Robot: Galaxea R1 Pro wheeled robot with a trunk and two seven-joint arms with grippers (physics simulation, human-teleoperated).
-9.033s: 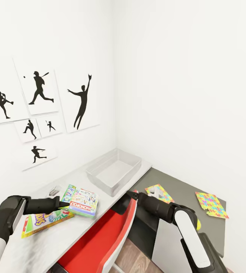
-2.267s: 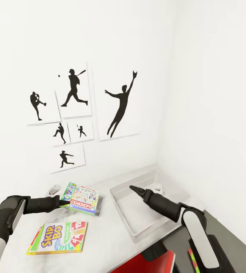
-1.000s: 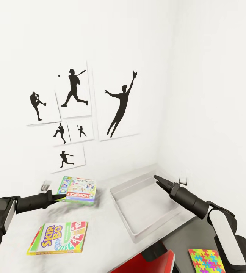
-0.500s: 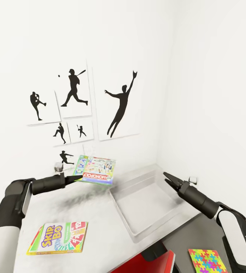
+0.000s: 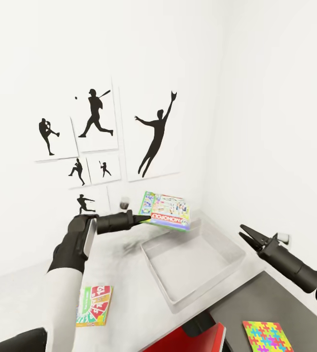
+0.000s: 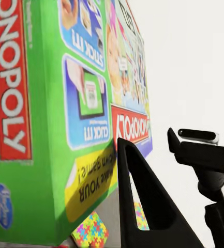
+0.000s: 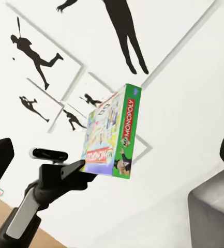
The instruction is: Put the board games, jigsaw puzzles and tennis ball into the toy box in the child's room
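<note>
A white-walled corner of the child's room takes up most of the head view, with a cluster of black baseball silhouette pictures (image 5: 104,146) on the left wall. Below them runs the pale grey table (image 5: 26,298), and beside its right end sits a lower dark grey cabinet (image 5: 280,308). A red chair (image 5: 197,342) edge shows at the bottom.

Half a second ago the Monopoly box (image 5: 166,211) hung over the bare tabletop left of the bin; now it is carried further right and sits in the air above the far left corner of the toy box (image 5: 192,264), tilted, not touching it. The left arm has swung up and across with it. The right arm has drawn back toward the right.

The left gripper (image 5: 139,220) is clamped on the box's near edge; in the left wrist view one dark finger (image 6: 148,201) lies against the green side of the box (image 6: 55,103). The right gripper (image 5: 246,232) hovers past the bin's right end, its jaws spread apart and holding nothing.

The toy box is empty inside. The Skip-Bo box (image 5: 94,305) lies flat on the table, partly hidden by the left arm. One jigsaw puzzle (image 5: 268,336) lies on the cabinet.
</note>
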